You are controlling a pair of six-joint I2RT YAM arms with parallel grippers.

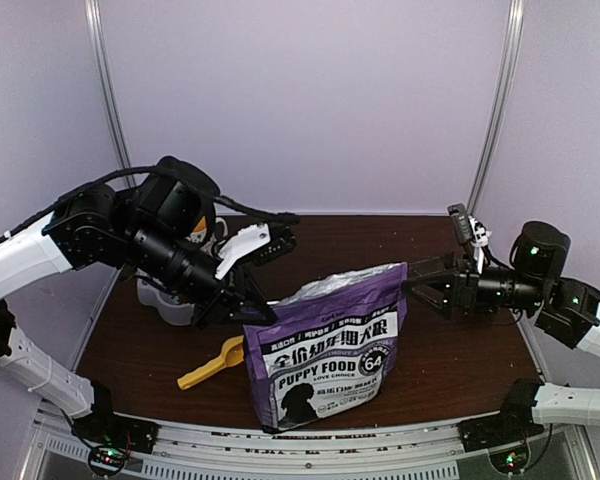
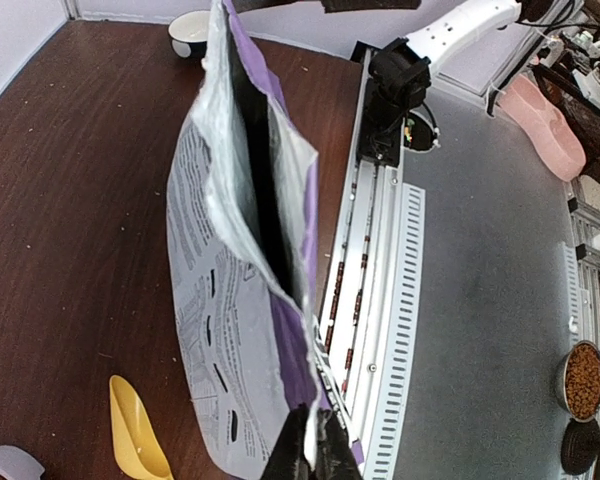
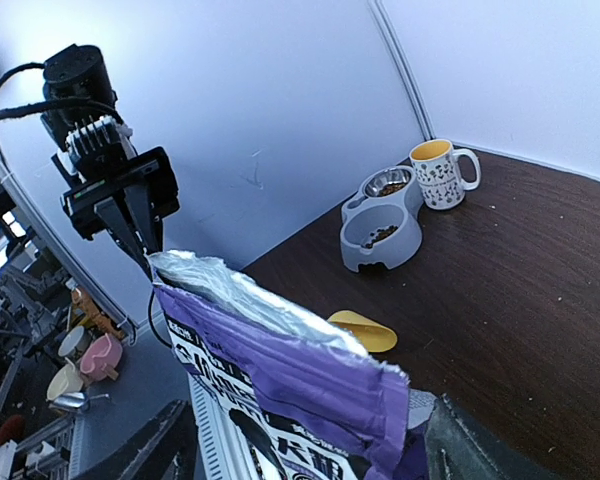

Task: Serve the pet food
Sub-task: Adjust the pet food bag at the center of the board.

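Pet food bag [image 1: 325, 350], contents hidden

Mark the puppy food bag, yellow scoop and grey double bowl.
puppy food bag [image 1: 325, 350]: top external view, printed front panel.
yellow scoop [image 1: 202, 372]: top external view, handle.
grey double bowl [image 3: 400, 248]: right wrist view, front wall.

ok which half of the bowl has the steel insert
The half next to the mug has the steel insert; the other half, nearer the scoop, is plain grey.

Contents of the bag [image 2: 220, 340] are lost in shadow.
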